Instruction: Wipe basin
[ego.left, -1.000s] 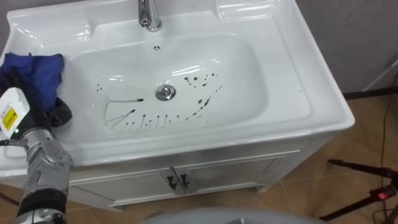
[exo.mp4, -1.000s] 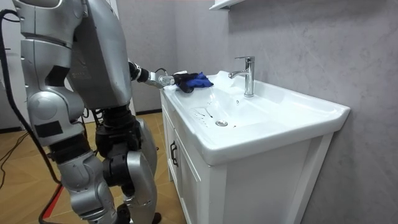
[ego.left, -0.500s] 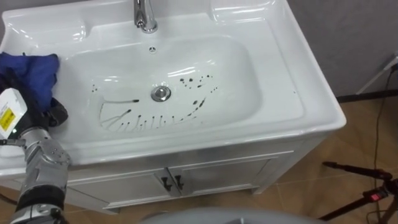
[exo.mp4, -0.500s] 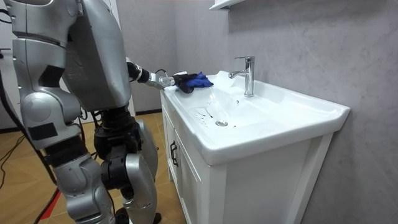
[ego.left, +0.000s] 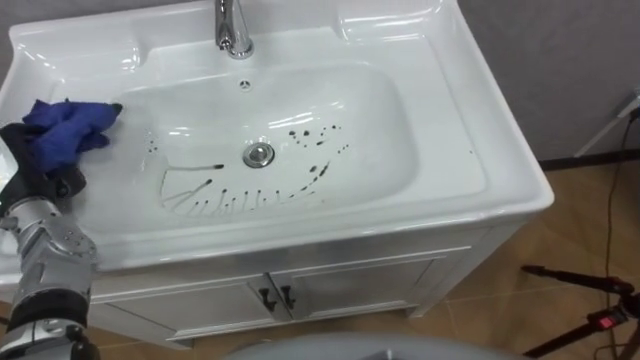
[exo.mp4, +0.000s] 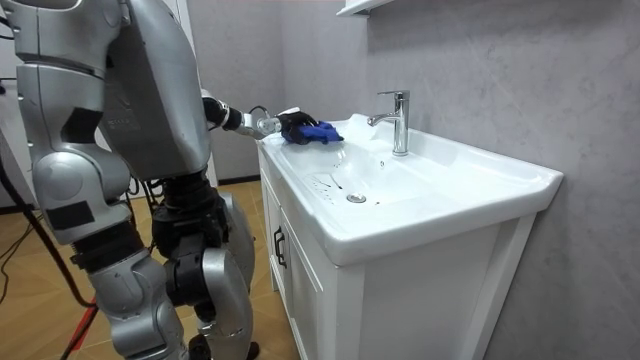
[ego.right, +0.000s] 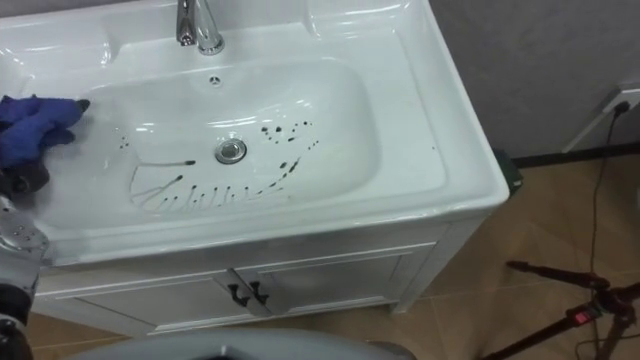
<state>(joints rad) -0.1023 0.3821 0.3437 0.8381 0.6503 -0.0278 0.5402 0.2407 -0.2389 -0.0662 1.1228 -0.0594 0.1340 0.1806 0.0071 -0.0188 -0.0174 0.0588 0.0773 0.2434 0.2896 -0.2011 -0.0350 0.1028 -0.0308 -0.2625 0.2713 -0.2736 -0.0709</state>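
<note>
Basin, white ceramic (ego.left: 400, 130): likely hard, slick.
Cloth, blue crumpled (ego.left: 65, 128): likely soft, light; best gripped bunched.
Left hand (ego.left: 40, 172): fingers curled round Cloth.

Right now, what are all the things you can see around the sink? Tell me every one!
basin: one, white, on top of the cabinet
faucet: one, shiny silver, at the back rim of the basin
drain: one, silver, in the middle of the bowl
dark marks: many, black spots and streaks, around the drain
blue cloth: one, blue, bunched on the basin's left rim
cabinet doors: two, white, under the basin
door handles: two, dark, where the doors meet
stand: one, black, on the floor at the right
floor: brown wood
left hand: one, dark, on the left rim, curled round the blue cloth
</note>
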